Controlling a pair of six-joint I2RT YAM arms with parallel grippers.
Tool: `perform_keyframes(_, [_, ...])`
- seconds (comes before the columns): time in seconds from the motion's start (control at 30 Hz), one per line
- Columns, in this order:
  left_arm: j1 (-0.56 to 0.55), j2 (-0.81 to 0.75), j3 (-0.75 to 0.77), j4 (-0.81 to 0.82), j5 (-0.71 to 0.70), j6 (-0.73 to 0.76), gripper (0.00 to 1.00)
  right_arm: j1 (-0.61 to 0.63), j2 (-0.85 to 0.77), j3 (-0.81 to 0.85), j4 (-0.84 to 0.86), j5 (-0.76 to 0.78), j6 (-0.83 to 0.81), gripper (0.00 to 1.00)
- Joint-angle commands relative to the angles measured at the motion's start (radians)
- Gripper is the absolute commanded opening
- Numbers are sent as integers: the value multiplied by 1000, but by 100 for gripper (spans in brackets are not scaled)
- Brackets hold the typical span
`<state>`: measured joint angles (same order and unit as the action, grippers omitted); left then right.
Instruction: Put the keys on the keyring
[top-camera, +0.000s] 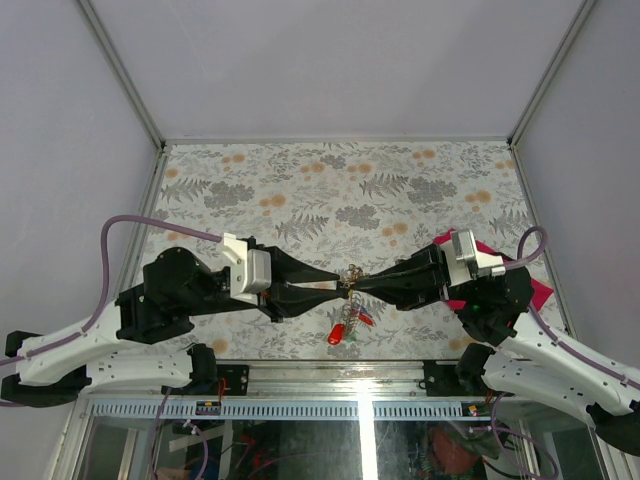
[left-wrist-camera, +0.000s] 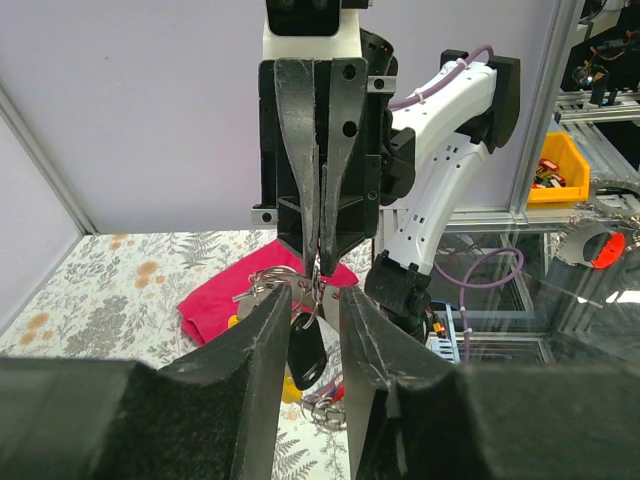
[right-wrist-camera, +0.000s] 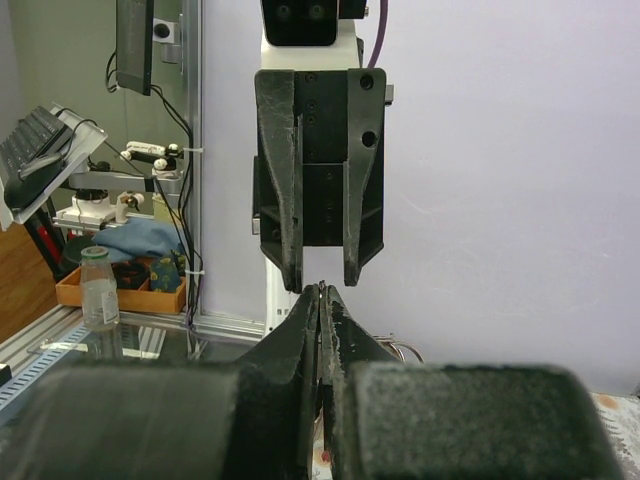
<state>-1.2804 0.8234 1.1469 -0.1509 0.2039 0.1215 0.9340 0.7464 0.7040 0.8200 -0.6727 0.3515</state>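
Note:
Above the table's near middle my two grippers meet tip to tip. The right gripper (top-camera: 356, 283) (right-wrist-camera: 322, 290) is shut on the thin silvery keyring (left-wrist-camera: 303, 284), held edge-on. My left gripper (top-camera: 343, 281) (left-wrist-camera: 313, 292) faces it with jaws partly apart, straddling the ring. A black key (left-wrist-camera: 307, 352) hangs from the ring between the left fingers, touching neither that I can see. A red key (top-camera: 337, 334) and a blue one (top-camera: 367, 319) dangle below the tips. A yellow key head (left-wrist-camera: 291, 385) shows under the black key.
A magenta cloth (left-wrist-camera: 215, 305) (top-camera: 540, 290) lies on the floral table beside the right arm's base. More silvery rings (left-wrist-camera: 325, 408) sit low under the grippers. The table's front edge (top-camera: 330, 362) runs just below the hanging keys.

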Motion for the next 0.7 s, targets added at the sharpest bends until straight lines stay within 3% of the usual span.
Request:
perform_keyframes(0.0, [-2,4,4,49,36,-22,28,0,-20,43,71,30,-14,0])
perform_keyframes(0.27, [-3,28,-7,62,42,-26,26,1,-17,49,78,13,-1,0])
perform_keyframes(0.67, [-3,51,0,55,50,-22,8,0,-16,51,95,2,11,0])
